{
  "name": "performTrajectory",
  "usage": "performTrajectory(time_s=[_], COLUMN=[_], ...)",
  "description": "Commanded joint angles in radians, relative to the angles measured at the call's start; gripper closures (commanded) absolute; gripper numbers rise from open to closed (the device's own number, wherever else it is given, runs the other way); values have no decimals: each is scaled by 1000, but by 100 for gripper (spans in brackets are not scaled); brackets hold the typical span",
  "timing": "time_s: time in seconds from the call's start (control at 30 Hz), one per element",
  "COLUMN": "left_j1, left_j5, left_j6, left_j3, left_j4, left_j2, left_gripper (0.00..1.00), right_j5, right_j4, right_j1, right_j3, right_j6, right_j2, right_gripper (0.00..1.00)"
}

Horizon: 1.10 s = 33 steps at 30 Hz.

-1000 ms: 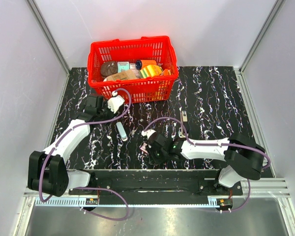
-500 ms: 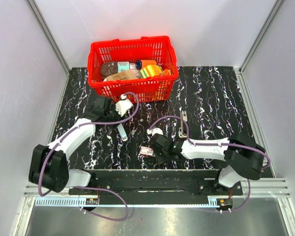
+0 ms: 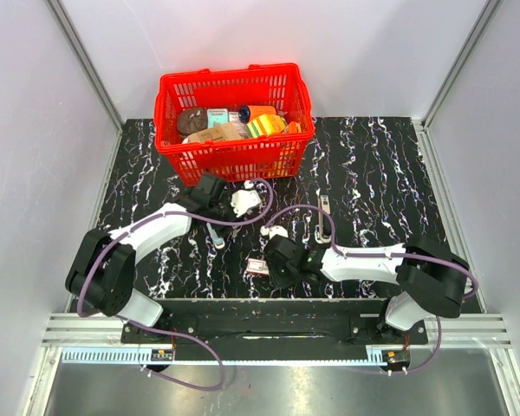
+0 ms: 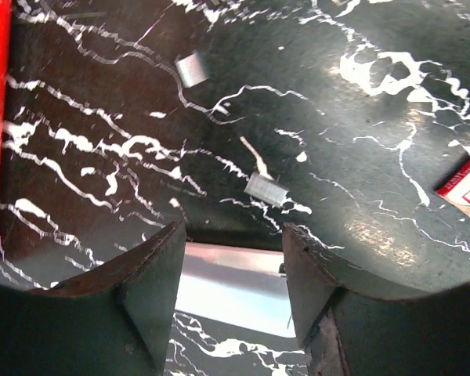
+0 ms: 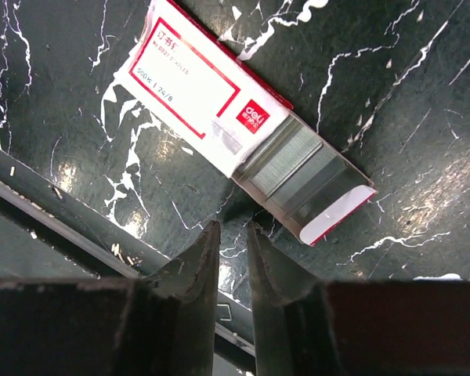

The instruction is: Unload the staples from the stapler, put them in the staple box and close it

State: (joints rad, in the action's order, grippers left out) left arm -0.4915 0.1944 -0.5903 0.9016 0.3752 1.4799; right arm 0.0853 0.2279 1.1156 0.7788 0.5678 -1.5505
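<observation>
The stapler lies on the desk, at 2 o'clock from the right hand; that hand is barely spread, pinching nothing, near a staple box; the left hand is spread, maybe over a shiny bar.

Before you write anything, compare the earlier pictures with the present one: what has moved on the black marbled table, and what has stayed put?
The left gripper swung from the front of the red plastic basket towards the middle of the table, jaws open. The right gripper shifted slightly to its right, empty, uncovering the small red and white staple box. The slim black and silver stapler and the basket stayed put.
</observation>
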Motion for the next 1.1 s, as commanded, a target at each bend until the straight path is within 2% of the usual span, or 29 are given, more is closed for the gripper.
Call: performTrajectory(time_s=[0.0, 0.17, 0.33, 0.37, 0.43, 0.53, 0.8, 0.9, 1.0, 1.07], left_j1=[-9, -10, -10, -10, -10, -12, -54, -84, -84, -87], left_j5=[117, 102, -18, -41, -62, -75, -180, -248, -256, -260], left_j6=[-117, -92, 78, 140, 223, 318, 495, 544, 587, 639], left_j3=[49, 72, 108, 109, 115, 96, 111, 109, 105, 109], left_j4=[-32, -39, -51, -59, -53, -64, -47, -39, -38, -35], left_j2=[25, 83, 155, 166, 177, 161, 174, 197, 220, 240], left_gripper=[42, 42, 42, 39, 27, 22, 20, 23, 31, 32], right_j5=[-28, 17, 93, 108, 137, 152, 171, 180, 179, 186], right_j4=[-62, -50, -39, -36, -24, -7, 10, 22, 27, 30], right_j1=[-2, 3, 3, 3, 3, 3, 3, 3, 3, 3], right_j3=[-27, -53, -93, -98, -102, -96, -99, -99, -105, -119], right_j6=[69, 86, 96, 95, 93, 84, 73, 66, 61, 70], right_j2=[47, 110, 275, 309, 361, 408, 443, 451, 478, 503], right_gripper=[73, 66, 47, 44, 40, 39, 38, 39, 41, 42])
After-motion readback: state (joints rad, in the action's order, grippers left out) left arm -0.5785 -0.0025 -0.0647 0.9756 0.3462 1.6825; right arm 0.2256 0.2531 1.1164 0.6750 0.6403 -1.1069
